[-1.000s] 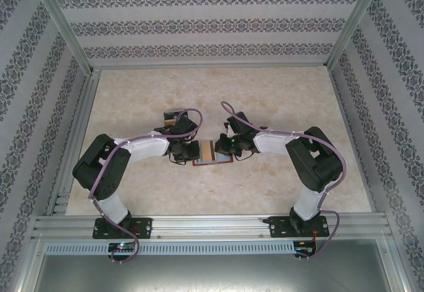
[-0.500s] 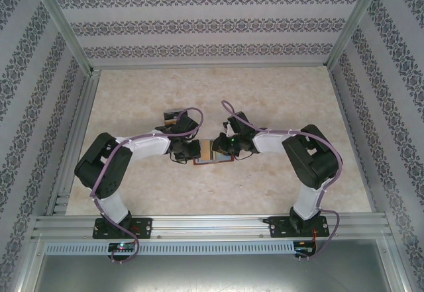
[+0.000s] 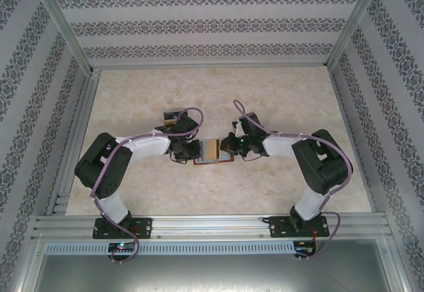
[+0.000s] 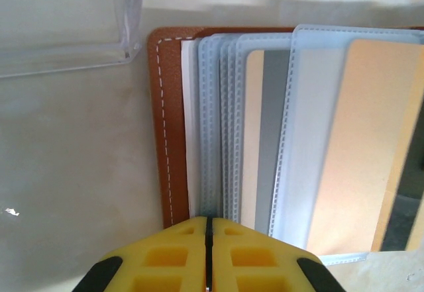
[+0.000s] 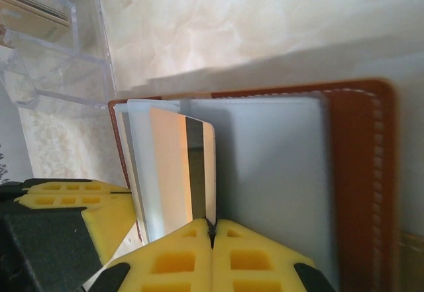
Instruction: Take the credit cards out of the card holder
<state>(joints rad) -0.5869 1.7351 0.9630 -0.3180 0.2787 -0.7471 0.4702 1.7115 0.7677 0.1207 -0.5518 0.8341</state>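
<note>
Jaws on both arms are clenched. Those of the right gripper (image 5: 212, 224) meet on the near corner of a credit card (image 5: 175, 173), orange-beige with a dark stripe. It looks pinched there, though the hold is very slight. Those of the left gripper (image 4: 208, 220) press together at the near edge of the fanned plastic sleeves (image 4: 218, 120). Whether they nip a sleeve or only bear down on it cannot be told.

The card holder (image 5: 361, 173), brown leather with pale stitching, lies spread open and flat at the middle of the bench (image 3: 278, 100), directly between the two grippers. More cards sit in the other sleeves.

To do this step well, the right arm should probably draw the card straight along the line of its sleeve, low and level, without twisting. The left arm should pin the holder so it does not drag along. With so small a bite, a slow pull seems wise, as the card could slip free or lift the sleeve with it.

A clear plastic box (image 4: 66, 53) stands just beside the holder's far left corner, close to the left gripper. Bare bench lies open on the right arm's side and towards the back. The patterned walls (image 3: 212, 24) are well apart.
</note>
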